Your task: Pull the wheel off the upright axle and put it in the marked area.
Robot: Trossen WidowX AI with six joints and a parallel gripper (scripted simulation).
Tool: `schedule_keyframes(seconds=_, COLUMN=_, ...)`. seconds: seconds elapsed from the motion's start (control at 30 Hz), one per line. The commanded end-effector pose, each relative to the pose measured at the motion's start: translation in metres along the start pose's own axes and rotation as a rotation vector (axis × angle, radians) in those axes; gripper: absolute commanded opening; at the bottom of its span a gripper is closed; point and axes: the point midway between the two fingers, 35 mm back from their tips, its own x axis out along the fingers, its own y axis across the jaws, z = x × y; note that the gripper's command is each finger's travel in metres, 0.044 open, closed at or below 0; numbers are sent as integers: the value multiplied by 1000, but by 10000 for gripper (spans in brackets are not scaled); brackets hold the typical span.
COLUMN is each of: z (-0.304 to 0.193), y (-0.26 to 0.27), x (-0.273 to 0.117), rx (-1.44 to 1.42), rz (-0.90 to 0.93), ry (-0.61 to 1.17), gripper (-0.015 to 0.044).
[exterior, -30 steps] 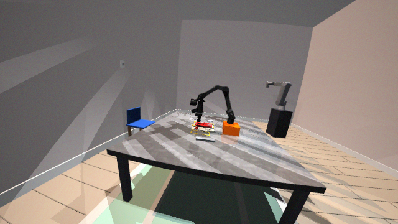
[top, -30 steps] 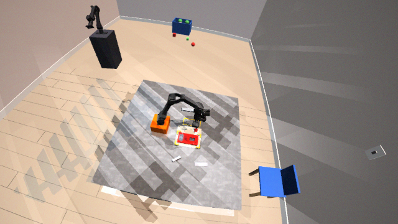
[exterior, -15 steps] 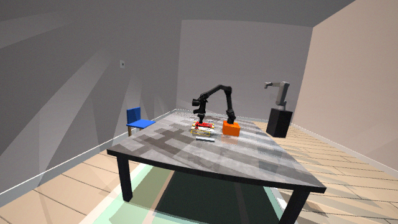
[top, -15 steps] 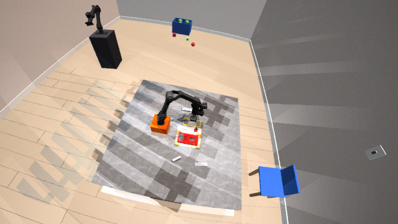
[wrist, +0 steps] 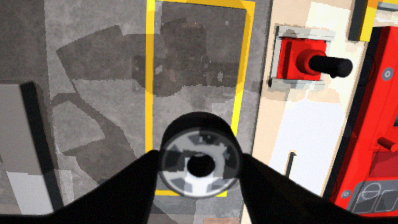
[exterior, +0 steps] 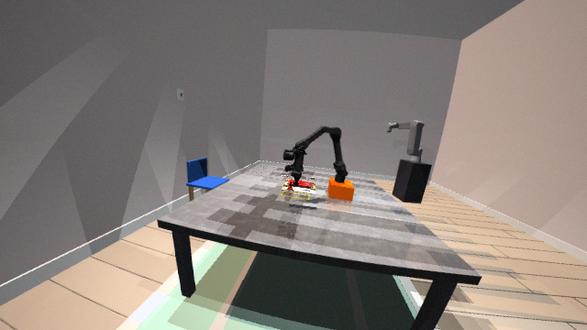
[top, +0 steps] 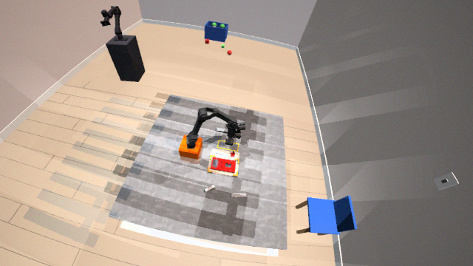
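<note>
Fingers of the end effector (wrist: 200, 167) are clamped on the wheel (wrist: 200, 161), one dark finger pressing each side of its black tyre, the grey hub and centre hole facing the wrist camera. The wheel hangs off the counter (exterior: 321, 229), over the near end of the yellow-outlined area (wrist: 200, 75), its rim overlapping the outline's near edge in that view.

The axle (wrist: 327, 65) stands bare on its red base beside the area, so the pull-off looks done. What remains, by this judgement: bring the wheel further inside the outline, lower it until it rests on the surface, open the fingers and back away so that nothing is touched. How high the wheel hangs cannot be told.

Beyond the axle lies a red board (top: 224, 165) on a pale sheet. The arm reaches over from an orange base (top: 191, 147). Two small pale pieces lie further along the counter, which is patched in light and dark grey and stands on dark legs.

The room has a plank floor, grey and beige walls, a blue chair (top: 330, 215), a blue bin (top: 216, 31) with small balls near it, and a second arm on a black pedestal (top: 126, 57).
</note>
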Motion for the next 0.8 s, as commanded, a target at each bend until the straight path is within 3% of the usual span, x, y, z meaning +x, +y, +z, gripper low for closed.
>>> schedule_keyframes(seconds=0.0, z=-1, y=1, x=16, rx=5, rz=2, ry=6, gripper=0)
schedule_keyframes(seconds=0.3, z=-3, y=0, x=75, rx=5, rz=2, ry=6, gripper=0)
schedule_keyframes(seconds=0.43, z=-4, y=0, x=79, rx=5, rz=2, ry=6, gripper=0)
schedule_keyframes(seconds=0.77, z=-4, y=-1, x=77, rx=0, rz=-6, ry=14, gripper=263)
